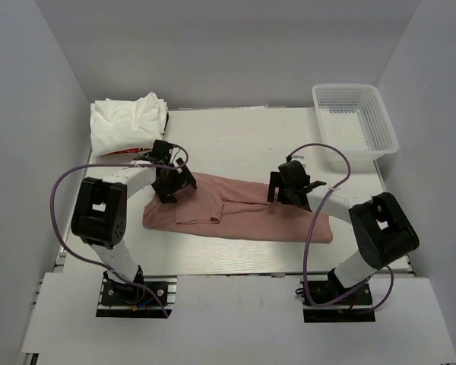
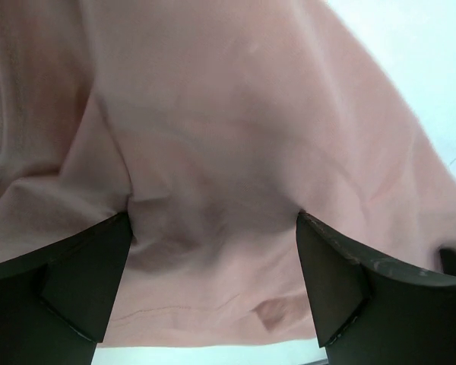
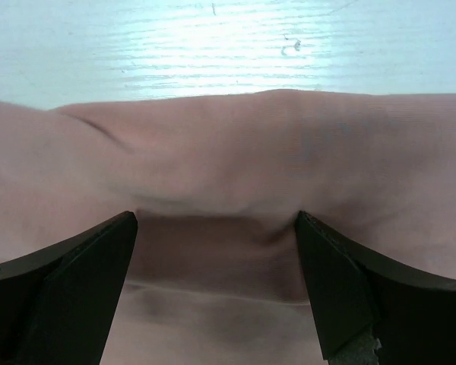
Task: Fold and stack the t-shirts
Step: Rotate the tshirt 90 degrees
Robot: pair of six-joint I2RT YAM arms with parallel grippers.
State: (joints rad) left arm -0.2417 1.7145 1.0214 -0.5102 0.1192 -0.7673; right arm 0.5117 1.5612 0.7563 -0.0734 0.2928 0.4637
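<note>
Pink t-shirt (image 1: 251,220) mid-table, folded into long band, not yet compact. Left gripper (image 1: 171,190) over its far-left end, right gripper (image 1: 289,190) over its far edge. Both jaws spread wide, cloth between, nothing clamped. White t-shirts (image 1: 125,125) heaped at far-left corner, seemingly unfolded. Stacking not begun.

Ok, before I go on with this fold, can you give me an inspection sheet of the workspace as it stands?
Surface: white table, no spills seen.
Job's things: pink t-shirt lies as a long strip across the middle; pile of white shirts at the far left corner, red print showing at its near edge.
Clutter: white mesh basket at the far right corner, nothing seen inside.
Grippers: left gripper open over the strip's left end; right gripper open over its right part.
Cables: left purple cable and right purple cable loop freely, no snag seen.
Surroundings: plain pale walls.
</note>
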